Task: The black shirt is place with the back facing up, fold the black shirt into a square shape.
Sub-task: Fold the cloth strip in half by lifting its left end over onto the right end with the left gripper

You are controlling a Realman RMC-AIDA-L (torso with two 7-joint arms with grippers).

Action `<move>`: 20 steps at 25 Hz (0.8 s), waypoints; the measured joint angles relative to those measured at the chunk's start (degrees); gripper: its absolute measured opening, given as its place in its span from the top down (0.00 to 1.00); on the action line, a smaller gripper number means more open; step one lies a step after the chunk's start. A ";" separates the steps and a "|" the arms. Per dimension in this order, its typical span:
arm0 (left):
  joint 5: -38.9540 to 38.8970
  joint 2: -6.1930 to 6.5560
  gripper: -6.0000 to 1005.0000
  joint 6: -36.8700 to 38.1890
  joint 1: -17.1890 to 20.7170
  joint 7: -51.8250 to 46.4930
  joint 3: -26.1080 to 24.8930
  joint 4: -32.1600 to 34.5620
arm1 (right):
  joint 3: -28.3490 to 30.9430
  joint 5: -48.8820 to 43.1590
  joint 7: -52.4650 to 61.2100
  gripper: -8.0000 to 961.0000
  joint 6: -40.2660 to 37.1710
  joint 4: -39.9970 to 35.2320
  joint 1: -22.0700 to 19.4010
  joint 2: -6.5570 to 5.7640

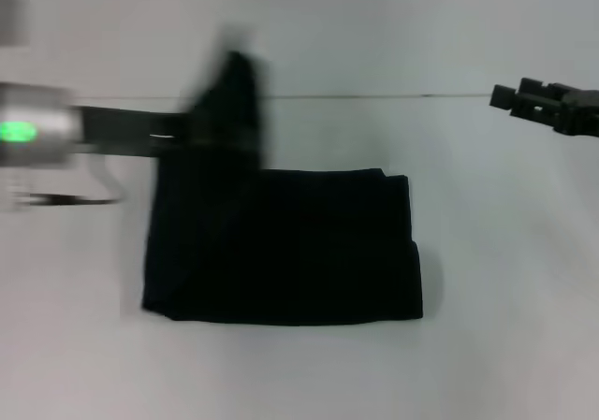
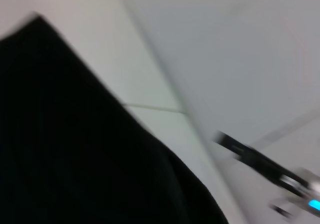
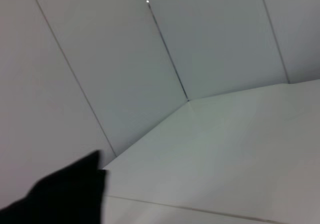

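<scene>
Fabric of the black shirt (image 1: 290, 252), folded into a rough rectangle on the white table (image 1: 505, 280), is lifted at its far-left corner, apparently clamped by the left gripper (image 1: 220, 130). The right gripper (image 1: 524, 102) is held aside, open and empty.

One large plain black short-sleeved shirt of soft matte fabric (image 1: 299, 252) lies on one white table (image 1: 505, 345); it also shows in the left wrist view (image 2: 75, 149) and the right wrist view (image 3: 65, 194). Two robot arms are in the head view, one per side: one left gripper (image 1: 229, 125) at the shirt's far left corner and one black hard-jointed right gripper (image 1: 524, 100) at the right edge.
</scene>
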 joint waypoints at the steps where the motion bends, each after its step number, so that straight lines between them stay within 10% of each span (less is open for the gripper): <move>1: -0.62 -1.75 0.98 -0.68 -1.04 0.30 0.95 -0.55 | -0.04 0.00 -0.08 0.21 -0.01 0.02 -0.11 -0.20; 4: -1.98 -6.93 0.98 -5.26 -2.42 2.73 4.26 -4.40 | -0.30 -0.06 -0.21 0.21 -0.12 0.04 -0.47 -0.89; 6: -5.47 -8.08 0.98 -10.24 -2.64 7.44 6.15 -10.93 | -0.42 -0.16 -0.21 0.21 -0.18 0.04 -0.69 -1.22; 11: -15.96 -8.30 0.98 -23.73 -1.78 26.17 6.87 -33.20 | -0.72 -0.91 -0.04 0.21 -0.63 0.14 -1.02 -1.60; 20: -22.27 -8.27 0.79 -12.47 1.01 37.07 7.28 -39.33 | -1.68 -4.82 5.51 0.21 -1.76 1.04 -1.07 -2.47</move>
